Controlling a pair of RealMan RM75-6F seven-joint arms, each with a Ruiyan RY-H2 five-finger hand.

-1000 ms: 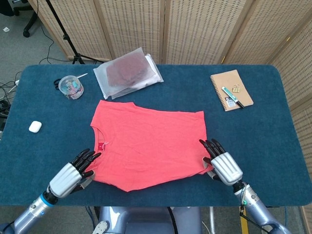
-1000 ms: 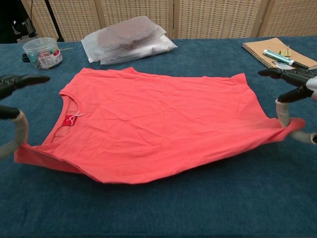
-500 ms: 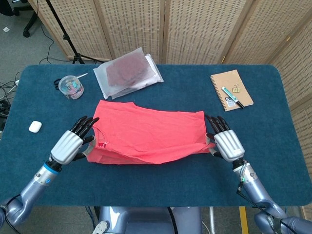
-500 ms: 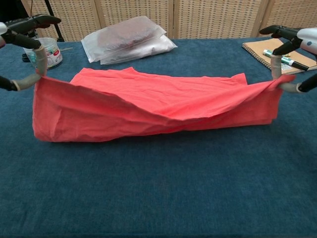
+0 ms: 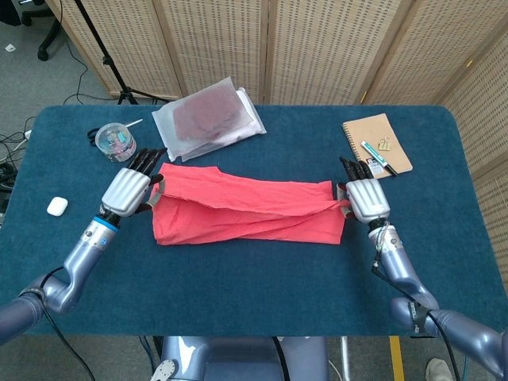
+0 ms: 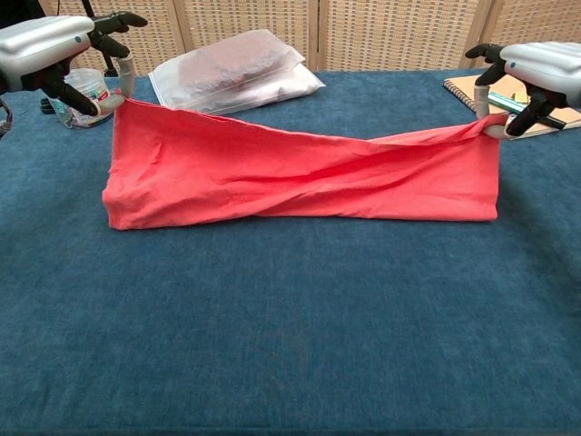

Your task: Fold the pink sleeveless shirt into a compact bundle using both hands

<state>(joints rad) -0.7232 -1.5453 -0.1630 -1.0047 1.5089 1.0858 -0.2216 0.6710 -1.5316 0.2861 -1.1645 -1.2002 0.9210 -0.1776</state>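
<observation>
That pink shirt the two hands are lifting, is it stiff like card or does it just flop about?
Probably floppy: the pink shirt sags and creases between the left hand and right hand. It likely weighs little, since pinched corners alone hold up its top edge. It probably won't roll or slide much on the table.

Left hand (image 6: 54, 50) and right hand (image 6: 536, 68) each pinch an upper corner of the pink shirt (image 6: 300, 177), doubled lengthwise, its lower fold resting on the blue table (image 6: 290, 327).

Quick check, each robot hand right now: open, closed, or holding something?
Left robot hand: pinching the left corner of the pink shirt.
Right robot hand: pinching the shirt's right corner.
</observation>
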